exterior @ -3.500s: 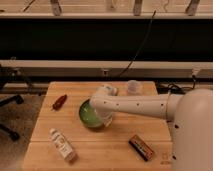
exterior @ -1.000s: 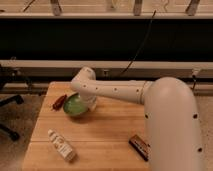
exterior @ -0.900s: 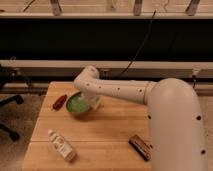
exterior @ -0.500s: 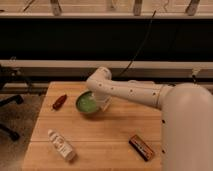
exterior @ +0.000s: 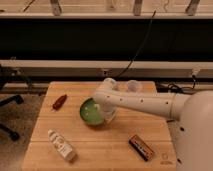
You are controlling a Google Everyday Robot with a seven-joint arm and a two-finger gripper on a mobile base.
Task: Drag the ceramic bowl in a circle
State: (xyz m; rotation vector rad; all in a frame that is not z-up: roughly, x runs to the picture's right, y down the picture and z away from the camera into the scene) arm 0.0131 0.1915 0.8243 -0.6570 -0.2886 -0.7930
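Observation:
The ceramic bowl (exterior: 90,111) is round, shallow and glossy green, and it sits upright near the middle of the wooden table (exterior: 120,152). My white arm reaches in from the right, bends above the bowl and comes down at its right rim. My gripper (exterior: 107,113) sits on that right rim and looks shut on it. The wrist partly hides the rim there.
A small red object (exterior: 59,101) lies at the left of the bowl. A white bottle (exterior: 62,145) lies at the front left. A brown snack bar (exterior: 142,147) lies at the front right. A clear plastic cup (exterior: 132,86) stands at the back. A chair base (exterior: 8,131) is off the table's left.
Over the last second the bowl has slid with my gripper from the table's left part, next to the red object, to the right and a little toward the front.

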